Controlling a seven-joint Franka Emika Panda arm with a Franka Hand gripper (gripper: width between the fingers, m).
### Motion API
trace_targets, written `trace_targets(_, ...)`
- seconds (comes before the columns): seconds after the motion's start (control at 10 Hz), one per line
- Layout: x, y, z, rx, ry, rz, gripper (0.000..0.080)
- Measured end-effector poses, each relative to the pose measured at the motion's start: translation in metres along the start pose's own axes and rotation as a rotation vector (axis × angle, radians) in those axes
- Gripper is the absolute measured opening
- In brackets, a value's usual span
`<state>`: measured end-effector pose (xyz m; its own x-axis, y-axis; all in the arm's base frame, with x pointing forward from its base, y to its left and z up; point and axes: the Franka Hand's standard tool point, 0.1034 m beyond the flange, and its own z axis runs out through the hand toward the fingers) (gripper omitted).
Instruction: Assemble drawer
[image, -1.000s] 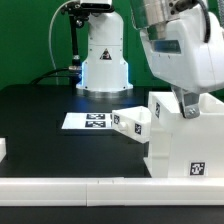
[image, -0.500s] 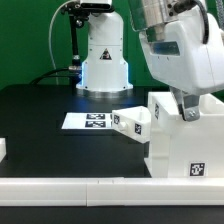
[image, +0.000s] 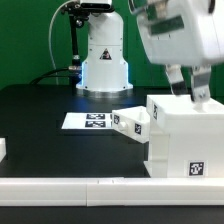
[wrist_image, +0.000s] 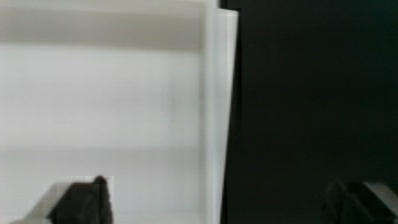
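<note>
Gripper (image: 190, 95) spread wide, empty, just above cube housing (image: 185, 140); small tray (image: 132, 122) tilted beside housing, contents hidden.

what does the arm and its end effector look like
The arm is a bulky, rounded shell of glossy white casing. Its end effector has two silver metal fingers with dark pads. The white base in the background carries a small dark triangular mark, and black cables run beside it.
</note>
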<state>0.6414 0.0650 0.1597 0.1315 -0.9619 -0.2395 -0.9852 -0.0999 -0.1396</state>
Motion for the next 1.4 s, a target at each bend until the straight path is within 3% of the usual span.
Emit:
trace_targets(0.2, -0.011, 0.023, -0.020, -0.011, 0.000, -0.013, 0.0644)
trace_targets(0.6, -0.014, 0.027, -0.014, -0.019, 0.007, -0.091, 0.0649)
trace_targets(0.8, -0.042, 0.060, -0.008, -0.047, 0.013, -0.254, 0.0649)
trace_targets(1.0, -0.076, 0.095, 0.005, -0.105, 0.025, -0.331, 0.0649)
trace_targets(1.2, -0.067, 0.088, 0.002, -0.098, 0.017, -0.512, 0.0649)
trace_targets(1.4, -0.070, 0.089, 0.004, -0.102, 0.008, -0.657, 0.0649)
